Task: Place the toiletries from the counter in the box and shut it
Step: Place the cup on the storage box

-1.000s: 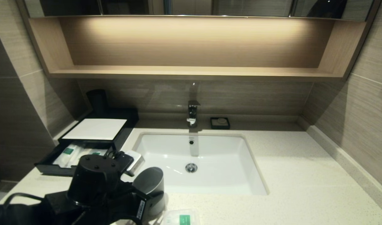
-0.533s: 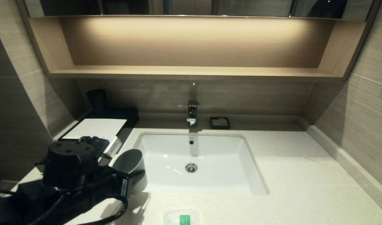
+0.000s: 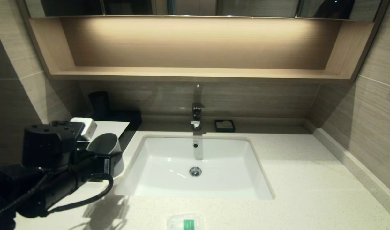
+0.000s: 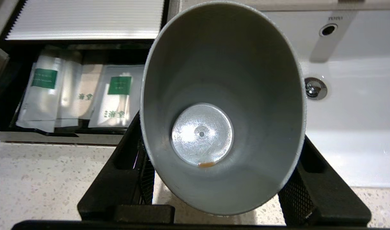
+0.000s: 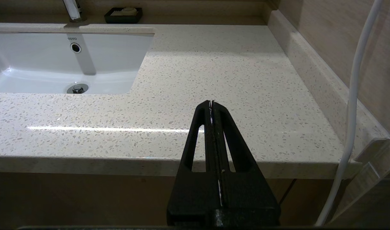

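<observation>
Leftward now, left tool [image 4: 223, 179] grips cup [image 4: 223, 105]; wrist view reveals drawer packets [image 4: 77, 95].

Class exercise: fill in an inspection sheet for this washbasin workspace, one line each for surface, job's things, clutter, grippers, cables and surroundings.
Surface: speckled cream counter with a white sink set in.
Job's things: black box, drawer open, long packets lying inside; one small packet on the counter's near edge.
Clutter: soap dish behind the sink; dark cylinder behind the box.
Grippers: left gripper clasps a grey cup near the drawer; right gripper shut, parked off the counter's front edge.
Cables: black cable on the left arm; white cable by the right.
Surroundings: tap, wooden shelf, tiled walls.
</observation>
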Robot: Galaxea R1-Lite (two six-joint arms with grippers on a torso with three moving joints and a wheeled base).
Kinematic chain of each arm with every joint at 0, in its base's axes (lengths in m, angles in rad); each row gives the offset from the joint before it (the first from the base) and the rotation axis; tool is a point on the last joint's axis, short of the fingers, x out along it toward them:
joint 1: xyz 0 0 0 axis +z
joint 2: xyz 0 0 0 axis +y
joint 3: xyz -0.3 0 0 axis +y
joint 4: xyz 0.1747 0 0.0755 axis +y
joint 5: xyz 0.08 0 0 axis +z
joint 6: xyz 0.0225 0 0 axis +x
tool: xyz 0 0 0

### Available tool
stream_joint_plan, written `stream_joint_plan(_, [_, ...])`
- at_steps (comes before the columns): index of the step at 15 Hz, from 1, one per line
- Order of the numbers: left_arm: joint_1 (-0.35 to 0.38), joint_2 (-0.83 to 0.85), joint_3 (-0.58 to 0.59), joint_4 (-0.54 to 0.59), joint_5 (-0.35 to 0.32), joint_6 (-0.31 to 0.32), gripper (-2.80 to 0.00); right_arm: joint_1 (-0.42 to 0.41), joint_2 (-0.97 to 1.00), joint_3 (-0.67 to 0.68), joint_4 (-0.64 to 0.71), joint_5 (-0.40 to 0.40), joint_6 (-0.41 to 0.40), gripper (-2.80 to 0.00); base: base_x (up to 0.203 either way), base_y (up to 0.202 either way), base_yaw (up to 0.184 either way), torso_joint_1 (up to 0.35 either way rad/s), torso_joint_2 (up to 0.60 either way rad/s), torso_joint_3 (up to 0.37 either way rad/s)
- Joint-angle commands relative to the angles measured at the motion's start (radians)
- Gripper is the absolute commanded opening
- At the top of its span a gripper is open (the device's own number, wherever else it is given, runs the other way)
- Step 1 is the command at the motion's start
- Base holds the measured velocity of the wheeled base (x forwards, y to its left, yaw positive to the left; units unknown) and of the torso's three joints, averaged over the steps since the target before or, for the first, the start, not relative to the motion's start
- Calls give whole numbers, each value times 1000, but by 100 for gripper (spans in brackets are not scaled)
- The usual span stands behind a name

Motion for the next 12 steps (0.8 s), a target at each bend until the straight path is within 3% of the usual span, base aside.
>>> stream_joint_plan(1, [42, -35, -92, 105, 2, 0, -280, 0, 1, 2, 0, 0, -1, -280, 0, 0, 0, 0, 0, 0])
stream_joint_plan(3, [71, -60, -206, 271, -7, -6, -280, 0, -1, 2, 0, 0, -1, -280, 0, 0, 0, 0, 0, 0])
stream_joint_plan(5, [81, -56, -287, 369, -11, -15, -280, 0, 1, 2, 0, 0, -1, -280, 0, 0, 0, 0, 0, 0])
stream_joint_plan(12, [110, 19, -393, 382, -4, -15, -280, 0, 1, 2, 0, 0, -1, -280, 0, 0, 0, 0, 0, 0])
